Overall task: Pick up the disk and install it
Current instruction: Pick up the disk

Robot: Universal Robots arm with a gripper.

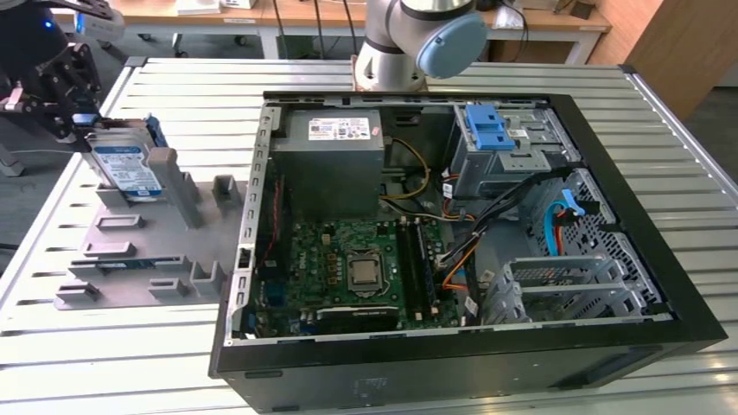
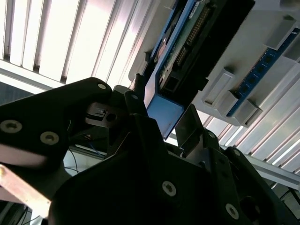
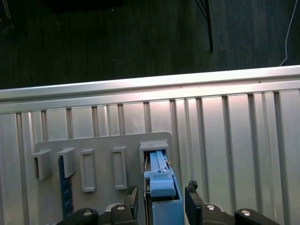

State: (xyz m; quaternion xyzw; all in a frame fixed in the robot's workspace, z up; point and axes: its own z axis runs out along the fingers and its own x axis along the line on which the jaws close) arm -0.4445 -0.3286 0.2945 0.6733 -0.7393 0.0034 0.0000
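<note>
The disk stands in the holder, at the exterior view's left of the computer case.

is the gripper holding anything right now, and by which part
No. The gripper sits around the blue carrier edge of the disk, which stands in the grey fixture.

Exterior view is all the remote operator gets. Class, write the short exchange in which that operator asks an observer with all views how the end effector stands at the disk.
Operator: Is the end effector closed on the disk?
Observer: No. In the first wrist view its fingers stand either side of the disk's blue carrier end, with a gap showing on each side.
Operator: Which face of the disk is turned towards the arm?
Observer: The circuit-board side. The second wrist view shows its green circuit-board side, with the disk standing in the grey holder.
</note>
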